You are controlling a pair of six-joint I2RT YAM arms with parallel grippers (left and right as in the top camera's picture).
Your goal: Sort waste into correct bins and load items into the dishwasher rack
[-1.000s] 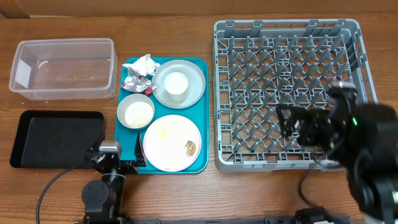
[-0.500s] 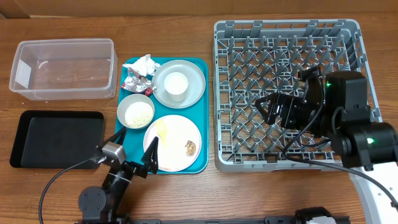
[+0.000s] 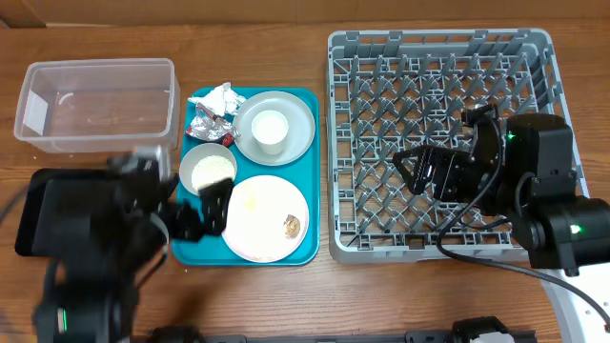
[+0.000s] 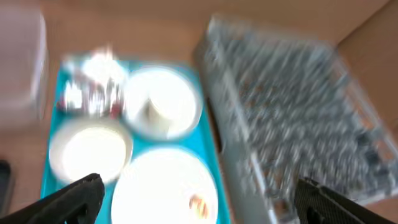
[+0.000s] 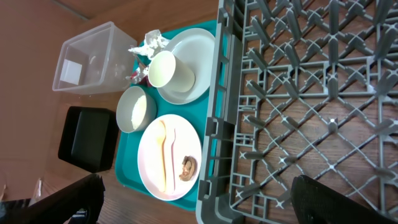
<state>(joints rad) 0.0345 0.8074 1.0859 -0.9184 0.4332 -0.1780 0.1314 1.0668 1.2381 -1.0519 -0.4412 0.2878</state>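
On the teal tray [image 3: 307, 171] lie a white napkin [image 3: 221, 95], a red-and-silver foil wrapper [image 3: 208, 124], a white cup [image 3: 270, 129] on a grey plate [image 3: 301, 133], a grey bowl [image 3: 208, 170] of rice, and a pale plate [image 3: 272, 205] bearing a yellow utensil [image 3: 250, 200] and a brown scrap [image 3: 292, 226]. My left gripper [image 3: 205, 211], motion-blurred, hangs open and empty over the tray's front left [image 4: 199, 199]. My right gripper [image 3: 419, 170] is open and empty above the grey rack [image 3: 438, 57]; its wrist view [image 5: 205, 199] looks over the rack's edge [image 5: 211, 124] at the pale plate [image 5: 155, 168].
The clear tub [image 3: 95, 105] stands at the back left. The black tray [image 3: 57, 205] lies in front of it, partly under my left arm. The rack [image 5: 298, 93] holds nothing. Bare wooden tabletop surrounds everything.
My left arm has swung up from the table's front edge to over the black tray and the teal tray's left side. My right arm moved left over the rack, then held almost still.
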